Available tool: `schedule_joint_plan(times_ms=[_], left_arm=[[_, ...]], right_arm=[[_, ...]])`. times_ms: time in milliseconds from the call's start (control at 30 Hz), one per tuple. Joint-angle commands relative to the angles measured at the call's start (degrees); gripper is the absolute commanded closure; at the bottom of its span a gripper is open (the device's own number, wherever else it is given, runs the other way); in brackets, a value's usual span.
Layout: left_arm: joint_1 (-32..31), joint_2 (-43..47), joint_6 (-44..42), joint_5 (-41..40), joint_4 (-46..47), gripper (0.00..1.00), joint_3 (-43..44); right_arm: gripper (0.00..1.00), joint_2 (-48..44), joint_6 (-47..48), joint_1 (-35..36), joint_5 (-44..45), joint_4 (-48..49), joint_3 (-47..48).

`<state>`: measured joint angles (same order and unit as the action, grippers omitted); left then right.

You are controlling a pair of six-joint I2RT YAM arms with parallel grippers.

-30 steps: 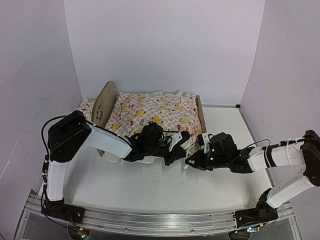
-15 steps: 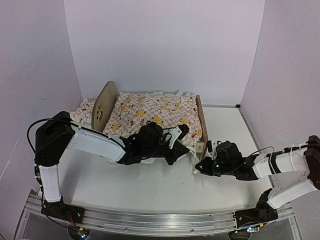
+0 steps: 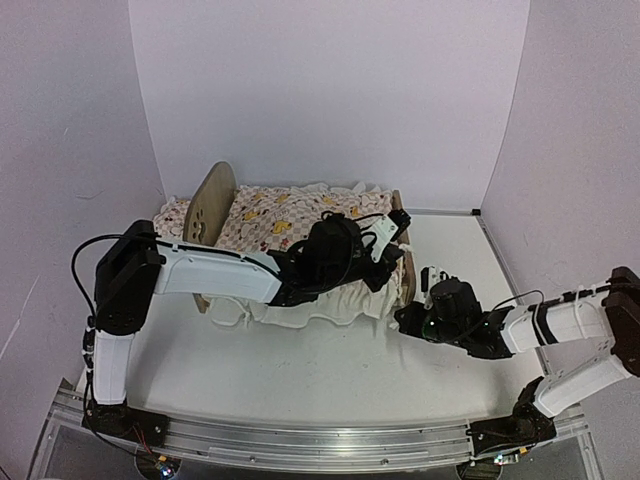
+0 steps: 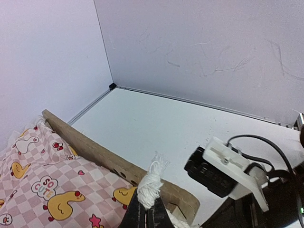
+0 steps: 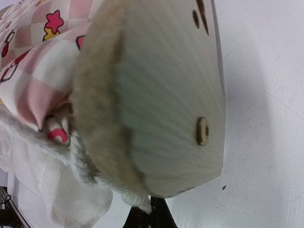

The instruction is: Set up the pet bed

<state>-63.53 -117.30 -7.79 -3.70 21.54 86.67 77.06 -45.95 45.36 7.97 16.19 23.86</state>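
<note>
The pet bed stands at the back left, its rounded headboard (image 3: 213, 205) on the left and its plywood footboard (image 3: 404, 262) on the right. The pink checkered duck-print cover (image 3: 275, 222) lies over it, and its white ruffle (image 3: 300, 310) hangs down the near side. My left gripper (image 3: 393, 227) is over the footboard's near part, shut on the end of a white cord (image 4: 153, 183). My right gripper (image 3: 408, 318) is low at the footboard's near corner (image 5: 166, 99). Its fingers (image 5: 151, 214) are pressed together on a white cord (image 5: 137, 198) under that corner.
A small matching ruffled pillow (image 3: 170, 212) lies behind the headboard at the left. White walls enclose the table on three sides. The right arm's wrist camera (image 4: 223, 166) sits close beside the footboard in the left wrist view.
My left gripper has moved from the bed's near side up and right to the footboard's near part, pulling the white cord. My right gripper has settled at the footboard's near corner.
</note>
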Motion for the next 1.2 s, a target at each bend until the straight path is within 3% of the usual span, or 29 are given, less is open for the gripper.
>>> schedule_joint_plan(times_ms=[0,333,633,700,900,1000,1033,1067,1133,1167], left_arm=[[0.69,-1.85,-3.81,-6.52,8.06,1.0,12.58],[2.75,-5.33,-8.98,-12.1,8.7,1.0,25.54],[2.81,4.76,-12.44,-13.95,8.47,1.0,14.3],[2.65,7.2,-11.49,-10.24,8.26,1.0,9.95],[-2.03,13.34,-10.15,15.53,8.4,1.0,-7.5],[-4.16,11.95,-5.51,19.44,8.42,1.0,-12.1],[-4.38,11.14,-3.98,20.82,8.43,0.99,-12.96],[-4.59,9.97,-2.36,22.3,8.39,0.94,-13.56],[-5.55,9.53,-0.96,25.7,8.41,0.76,-15.17],[-6.44,10.18,-1.15,25.71,8.43,0.66,-16.47]], right_arm=[[1.0,3.73,-6.2,0.42,3.41,9.45,-8.44],[1.0,20.22,-14.43,0.55,-0.11,25.11,-11.42],[1.0,21.59,-14.44,0.6,2.57,23.97,-12.55],[1.0,21.11,-13.24,0.54,2.17,23.96,-12.17],[1.0,12.25,-7.84,0.55,4.52,12.7,-8.69],[1.0,8.77,-6.73,0.6,6.18,6.85,-6.46],[0.97,7.73,-6.82,0.5,6.48,5.07,-5.86],[0.84,6.72,-6.64,0.55,6.9,1.44,-4.65],[0.6,4.21,-6.76,0.52,9.04,-6.3,-2.62],[0.53,2.43,-7.01,0.52,10.21,-10.38,-2.13]])
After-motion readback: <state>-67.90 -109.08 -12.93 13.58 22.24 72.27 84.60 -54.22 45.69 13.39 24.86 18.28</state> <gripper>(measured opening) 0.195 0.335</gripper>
